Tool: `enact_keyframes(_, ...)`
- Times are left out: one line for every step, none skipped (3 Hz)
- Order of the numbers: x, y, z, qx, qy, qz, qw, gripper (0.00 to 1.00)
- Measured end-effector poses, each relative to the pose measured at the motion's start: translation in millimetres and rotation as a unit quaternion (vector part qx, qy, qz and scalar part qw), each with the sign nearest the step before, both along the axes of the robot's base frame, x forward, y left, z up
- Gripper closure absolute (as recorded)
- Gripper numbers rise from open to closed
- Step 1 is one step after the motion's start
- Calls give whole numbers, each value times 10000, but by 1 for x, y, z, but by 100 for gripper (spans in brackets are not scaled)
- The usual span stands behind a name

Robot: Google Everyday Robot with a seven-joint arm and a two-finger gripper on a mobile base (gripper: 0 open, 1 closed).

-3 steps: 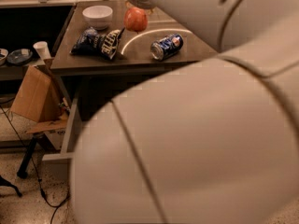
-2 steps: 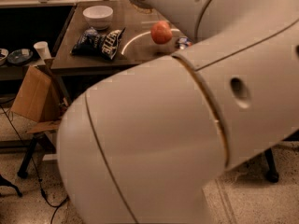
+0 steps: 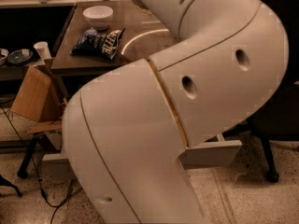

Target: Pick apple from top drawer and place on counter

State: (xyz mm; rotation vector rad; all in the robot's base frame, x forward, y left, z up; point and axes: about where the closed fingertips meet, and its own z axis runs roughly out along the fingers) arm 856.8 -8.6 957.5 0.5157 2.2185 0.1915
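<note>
My white arm (image 3: 187, 101) fills most of the camera view and reaches up over the counter (image 3: 140, 50). The gripper is out of view, hidden behind the arm's upper links toward the counter's far right. The apple is hidden too. The counter is grey-brown with a thin white arc mark (image 3: 140, 34). The top drawer (image 3: 212, 154) stands pulled out below the counter. Only its flat front panel shows, to the right of the arm and a bit to the left of it.
A white bowl (image 3: 98, 16) and a dark chip bag (image 3: 99, 43) sit on the counter's left part. A cardboard box (image 3: 32, 93), a white cup (image 3: 42, 50) and plates (image 3: 14, 56) are at the left. A black chair (image 3: 280, 120) stands at the right. Cables lie on the floor.
The arm has swung across the view and now covers the apple and the blue can. Earlier the apple showed over the counter, shifting right toward the arc.
</note>
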Motion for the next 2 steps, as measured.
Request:
enact_keyframes(3, 5, 2, 28, -59, 107, 9999, 52)
enact_keyframes(3, 6, 1, 51, -55, 202, 9998, 29)
